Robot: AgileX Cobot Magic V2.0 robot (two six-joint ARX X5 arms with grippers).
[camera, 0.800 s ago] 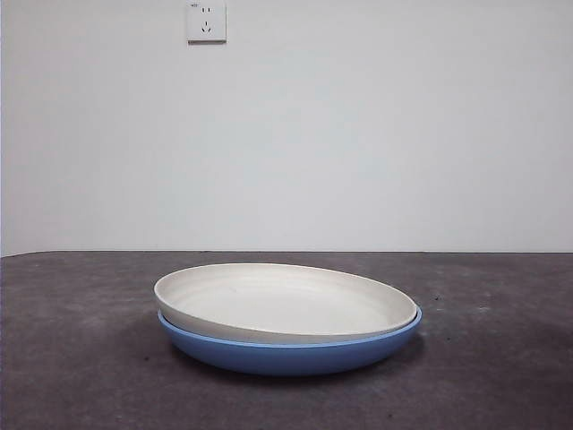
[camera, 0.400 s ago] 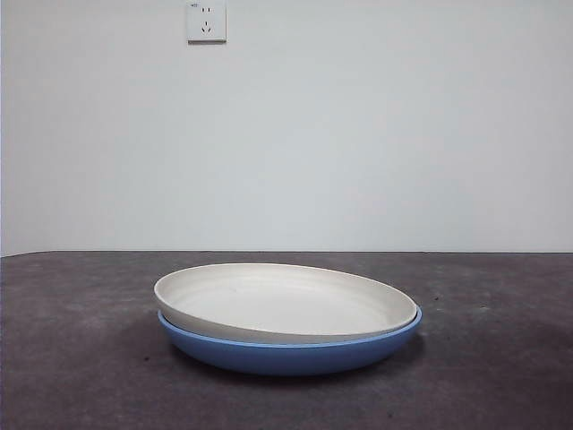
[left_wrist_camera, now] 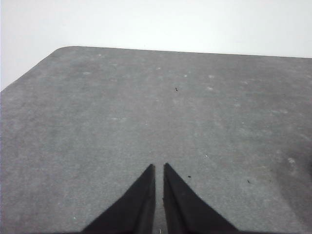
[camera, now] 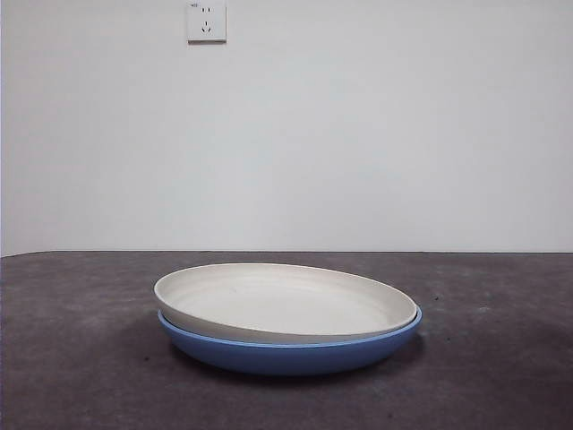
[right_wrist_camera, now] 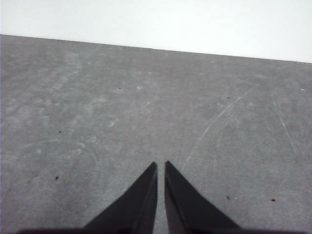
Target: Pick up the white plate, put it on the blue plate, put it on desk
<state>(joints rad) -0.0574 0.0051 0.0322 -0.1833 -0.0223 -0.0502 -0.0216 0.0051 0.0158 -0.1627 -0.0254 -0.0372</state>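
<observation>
The white plate (camera: 285, 302) sits nested in the blue plate (camera: 295, 353) on the desk (camera: 72, 358), in the middle of the front view. Neither arm shows in that view. My left gripper (left_wrist_camera: 159, 168) is shut and empty over bare desk (left_wrist_camera: 146, 107). My right gripper (right_wrist_camera: 161, 165) is shut and empty over bare desk (right_wrist_camera: 146, 112). Neither wrist view shows a plate.
A white wall with a power socket (camera: 206, 21) stands behind the desk. The desk's far edge and a rounded corner (left_wrist_camera: 63, 48) show in the left wrist view.
</observation>
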